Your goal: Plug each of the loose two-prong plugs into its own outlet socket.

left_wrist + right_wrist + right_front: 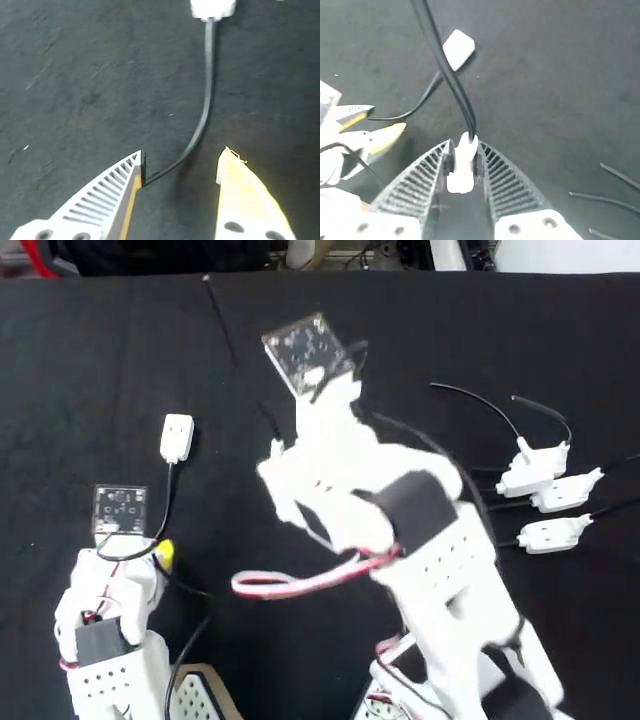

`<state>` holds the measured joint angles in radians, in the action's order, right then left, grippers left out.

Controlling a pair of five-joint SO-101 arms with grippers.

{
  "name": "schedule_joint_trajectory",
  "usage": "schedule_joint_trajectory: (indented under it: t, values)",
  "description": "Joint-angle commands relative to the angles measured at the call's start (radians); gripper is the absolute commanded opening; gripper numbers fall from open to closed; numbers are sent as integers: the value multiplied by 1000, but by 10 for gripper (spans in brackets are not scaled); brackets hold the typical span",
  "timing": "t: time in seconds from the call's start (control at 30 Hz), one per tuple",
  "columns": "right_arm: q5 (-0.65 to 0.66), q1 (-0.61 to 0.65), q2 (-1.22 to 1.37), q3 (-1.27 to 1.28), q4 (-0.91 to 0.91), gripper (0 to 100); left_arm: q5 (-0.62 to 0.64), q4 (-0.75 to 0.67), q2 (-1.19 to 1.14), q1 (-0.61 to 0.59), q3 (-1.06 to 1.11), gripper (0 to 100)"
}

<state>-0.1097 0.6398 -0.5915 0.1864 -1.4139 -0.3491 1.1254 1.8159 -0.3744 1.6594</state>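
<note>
One plug [461, 170] in right pincer [465, 145] — left pincer [182, 151] wide, well apart.

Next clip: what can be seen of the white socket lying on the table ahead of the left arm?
The white socket is a small, rounded rectangular block that looks like smooth plastic. It lies flat on the black table, and neither gripper holds it. A thin black cord leaves the end facing the left arm, curves toward the open left gripper and passes out of sight behind the tip of its white finger. Nothing else touches the socket.
</note>
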Motion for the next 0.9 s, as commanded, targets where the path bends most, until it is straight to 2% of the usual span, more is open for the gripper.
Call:
schedule_joint_trajectory:
  t: [0.0, 0.13, 0.23, 0.47, 0.77, 0.87]
  values:
    - [-11, 25, -142, 222, 209, 12, 5, -12, 6, 70, -21, 242]
    - [-11, 25, -298, 496, 462, 12, 17, -14, 8, 122, -41, 242]
    - [-14, 25, -404, 639, 578, 12, 51, -21, 8, 166, -48, 242]
    - [-104, 25, -547, 745, 623, 12, 75, -21, 8, 185, -64, 242]
    - [-114, -2, -549, 746, 637, 12, 75, -23, 9, 186, -79, 242]
    - [-169, -26, -555, 759, 698, 12, 150, -21, 9, 220, -136, 241]
